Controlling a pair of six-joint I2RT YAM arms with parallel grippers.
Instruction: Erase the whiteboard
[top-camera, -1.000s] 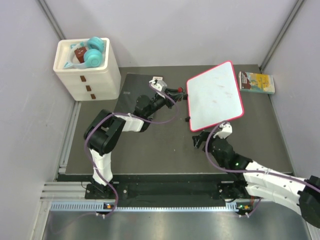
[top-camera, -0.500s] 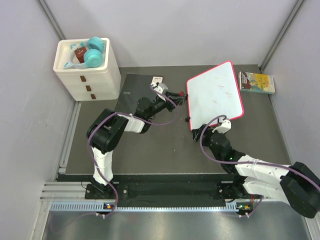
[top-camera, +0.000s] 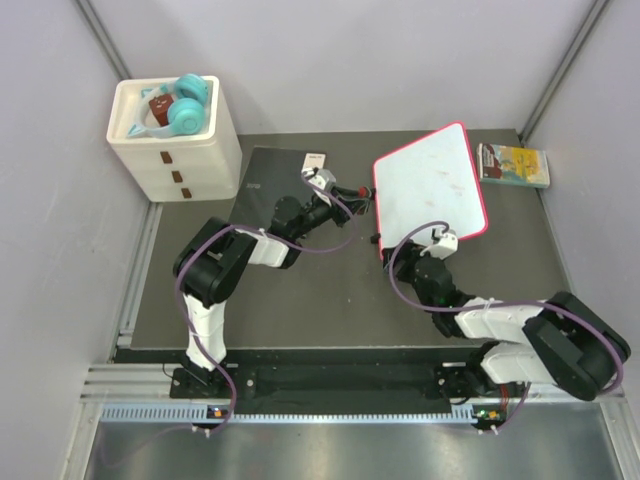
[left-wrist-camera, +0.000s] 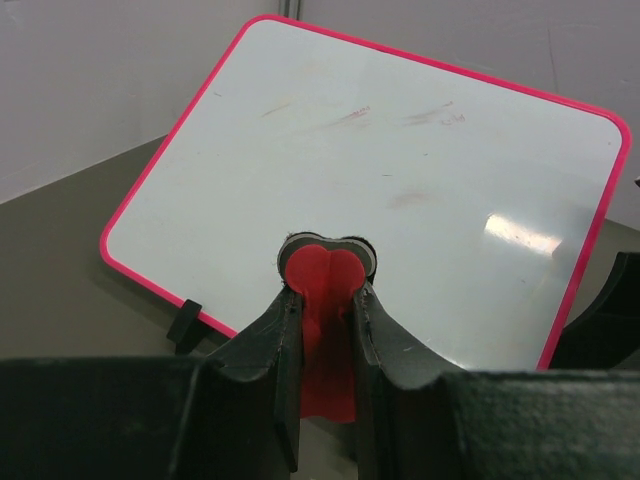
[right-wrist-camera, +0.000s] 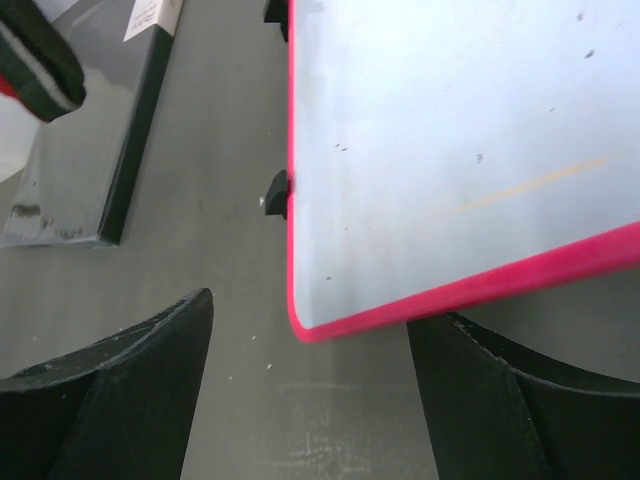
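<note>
The whiteboard (top-camera: 430, 190) lies tilted on the dark mat, white with a pink-red frame. Only faint smudges show on the whiteboard (left-wrist-camera: 400, 170) in the left wrist view. My left gripper (top-camera: 352, 190) hovers just off its left edge and is shut on a red eraser (left-wrist-camera: 322, 275), which stands at the board's left edge. My right gripper (top-camera: 408, 256) is open at the board's near-left corner. In the right wrist view that corner of the whiteboard (right-wrist-camera: 450, 130) sits between and just ahead of the spread fingers of my right gripper (right-wrist-camera: 310, 312), which hold nothing.
A flat black notebook (top-camera: 262, 185) lies left of the board under the left arm. A yellow-green book (top-camera: 513, 165) lies at the back right. A white drawer unit (top-camera: 175, 140) with teal headphones (top-camera: 188, 103) stands at the back left. Walls enclose three sides.
My right gripper has moved forward to the board's near-left corner and its jaws have narrowed a little. The left gripper has barely shifted and still holds the eraser.
</note>
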